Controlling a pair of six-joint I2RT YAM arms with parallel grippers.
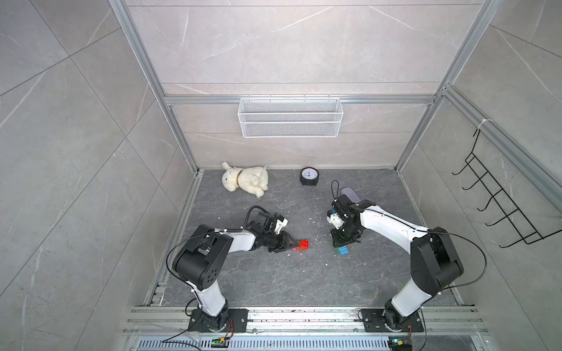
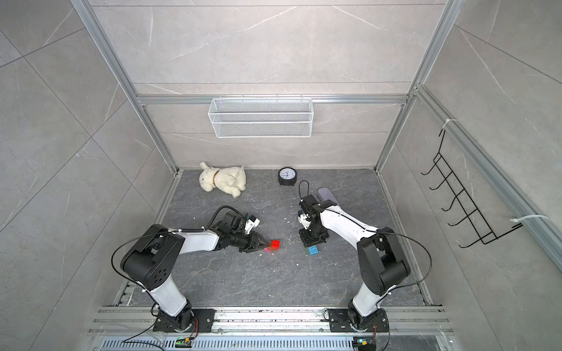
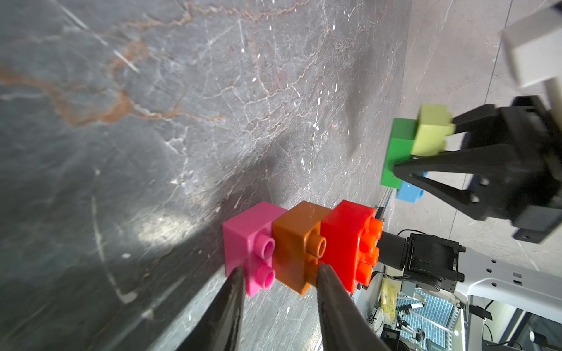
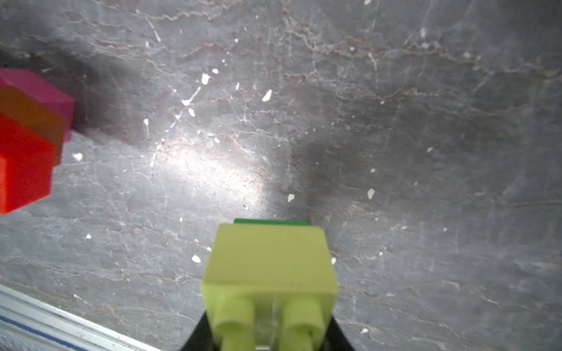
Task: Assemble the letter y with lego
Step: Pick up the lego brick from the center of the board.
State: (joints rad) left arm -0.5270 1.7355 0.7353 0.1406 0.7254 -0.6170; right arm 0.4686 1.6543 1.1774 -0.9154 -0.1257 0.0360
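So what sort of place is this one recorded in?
Likely a robot lab cell, not a home: aluminium frame holding stone-look panels, two arms bolted to a base rail, and staged props, a plush dog and a clock.

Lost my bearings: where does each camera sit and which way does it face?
Top views: high behind the robot, facing down toward the back wall; left arm, left hand, right arm, right hand show.
Left wrist: along its fingers at the pink-orange-red stem they clamp.
Right wrist: past its gripped yellow-green brick, fingers barely visible, down at the table.
Shared: both wrist views show stem and yellow-green brick.
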